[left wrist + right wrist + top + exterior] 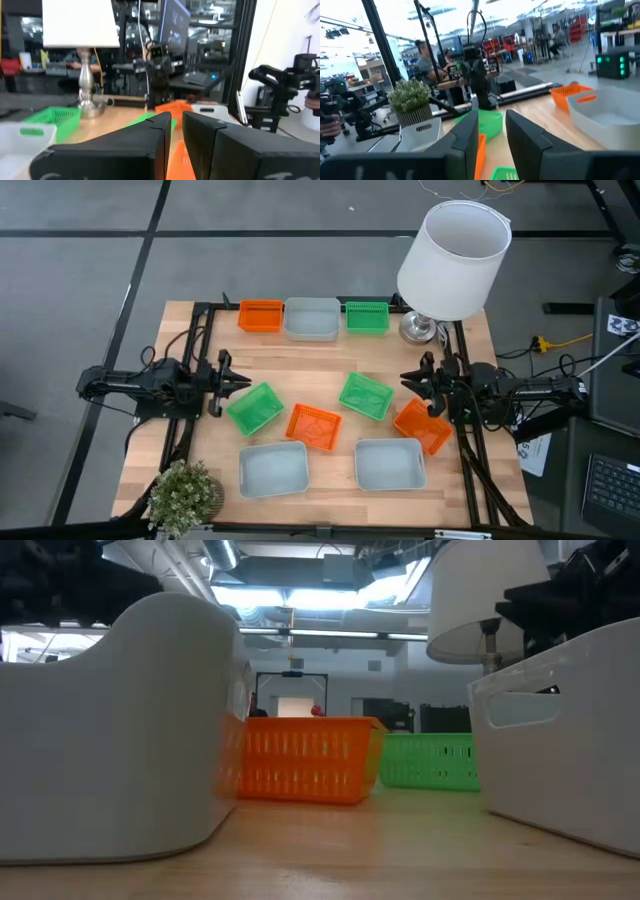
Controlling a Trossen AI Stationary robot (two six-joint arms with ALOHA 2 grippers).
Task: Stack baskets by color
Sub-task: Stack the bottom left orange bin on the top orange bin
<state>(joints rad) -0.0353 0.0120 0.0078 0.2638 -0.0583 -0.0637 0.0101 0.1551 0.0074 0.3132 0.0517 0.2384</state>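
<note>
The left gripper [243, 381] sits at centre left with fingers slightly parted, holding nothing; the right gripper [408, 382], at centre right, also gapes empty. Nine baskets: three in a row at upper centre [311, 318], six scattered across the lower middle [313, 426].

No text, label or number can be read anywhere.

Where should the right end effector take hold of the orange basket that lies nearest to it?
The orange basket lies open side up, tilted on the table. Probably best to grip its thin upper rim on the near wall, coming from above with the right end effector.
</note>
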